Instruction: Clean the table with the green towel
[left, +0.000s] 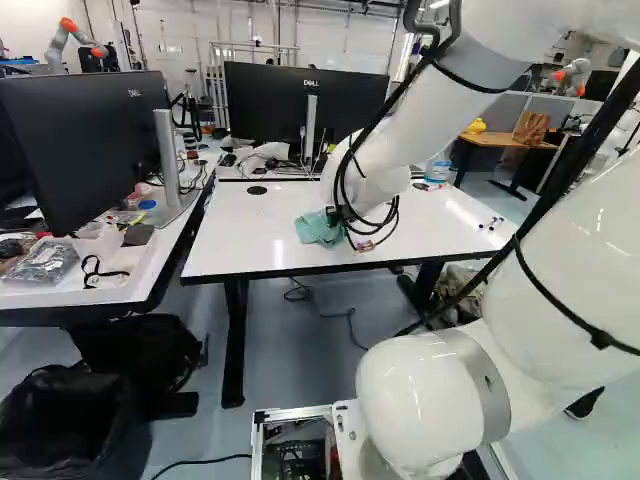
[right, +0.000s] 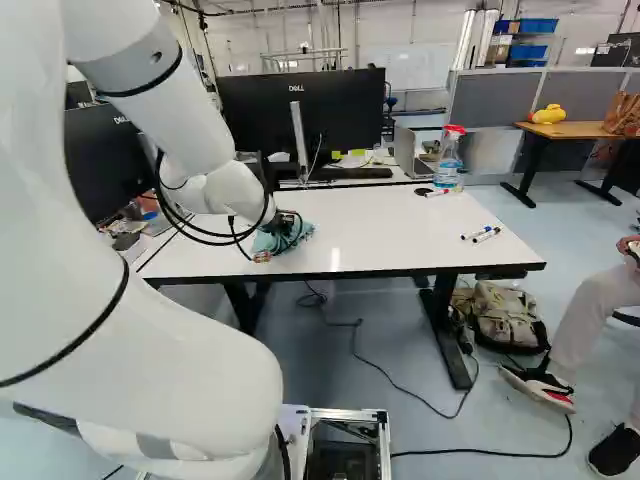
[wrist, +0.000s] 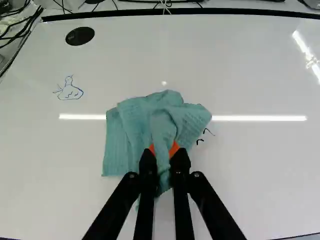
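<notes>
With gripper (wrist: 165, 153) pinched on towel (wrist: 140, 125), should probably sweep ahead and aside to doodle (wrist: 70, 93), lying between towel and black disc (wrist: 80, 36).

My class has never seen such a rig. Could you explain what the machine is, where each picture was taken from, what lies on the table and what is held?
The machine is one white robot arm on a moving base. Two pictures look ahead from the base, behind the arm: one to its left, one to its right. The third looks from the wrist along the black, two-fingered pincer, which is closed on a bunched green towel on the white table. Pens lie there too, a spray bottle stands near the far edge, and a small blue drawing marks the tabletop.
</notes>
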